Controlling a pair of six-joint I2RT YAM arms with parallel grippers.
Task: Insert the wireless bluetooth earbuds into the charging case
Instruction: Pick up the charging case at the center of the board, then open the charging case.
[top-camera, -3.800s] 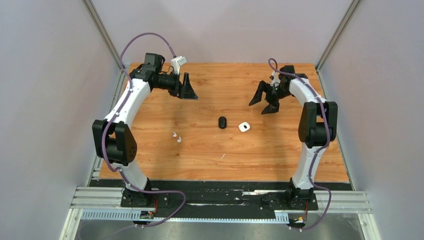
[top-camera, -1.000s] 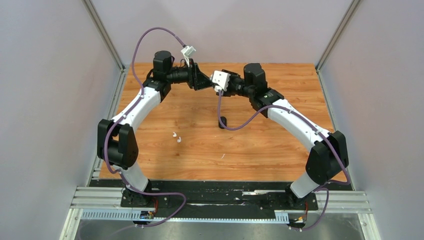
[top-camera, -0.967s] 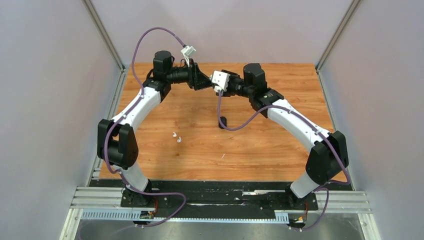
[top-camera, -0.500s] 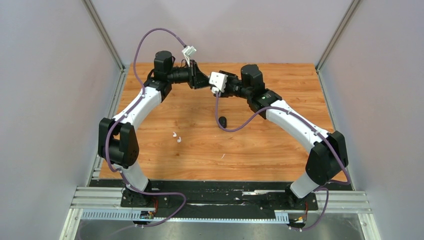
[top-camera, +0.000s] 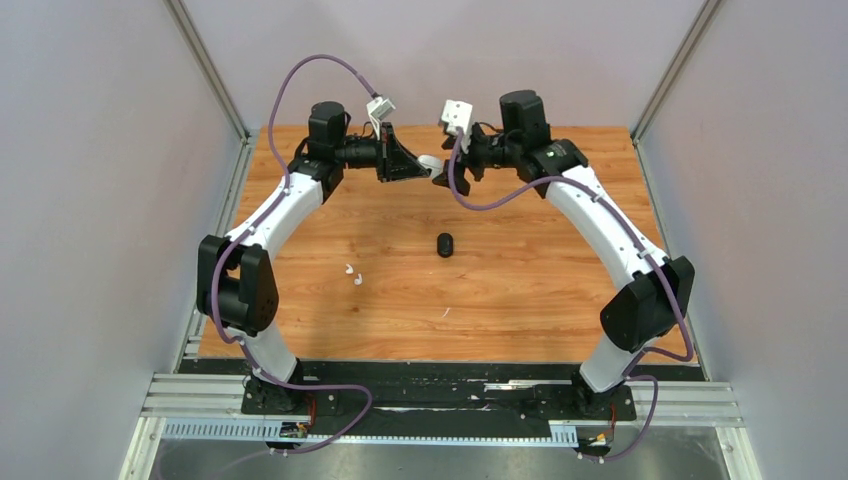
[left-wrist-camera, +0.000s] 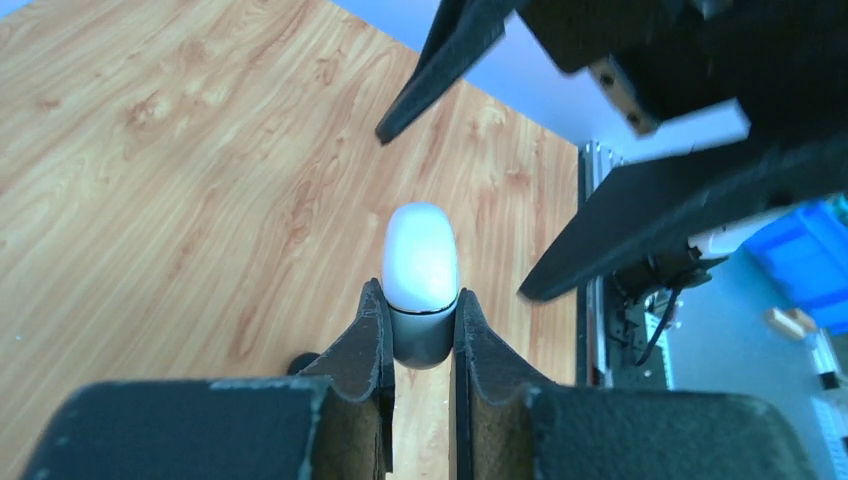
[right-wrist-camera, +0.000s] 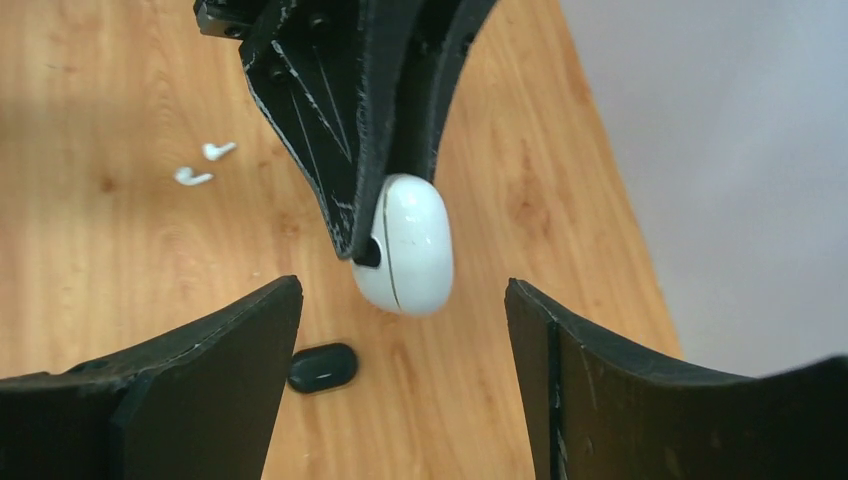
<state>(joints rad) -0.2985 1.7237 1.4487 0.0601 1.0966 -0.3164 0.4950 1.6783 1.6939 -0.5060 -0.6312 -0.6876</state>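
The work surface is a table (top-camera: 520, 290) with an orange-brown wood-grain top. Plain pale grey panels enclose it on three sides: the left wall (top-camera: 90, 200), the back wall (top-camera: 440, 50) and the right wall (top-camera: 770, 200). A metal post stands at each far corner: the left post (top-camera: 205, 65) and the right post (top-camera: 675, 65). A black strip (top-camera: 440, 370) runs along the near table edge, with silver aluminium rails (top-camera: 440, 412) just in front of it. Lighting is even and diffuse, and shadows on the wood are soft. In the left wrist view, a blurred blue object (left-wrist-camera: 810, 255) lies beyond the table edge.
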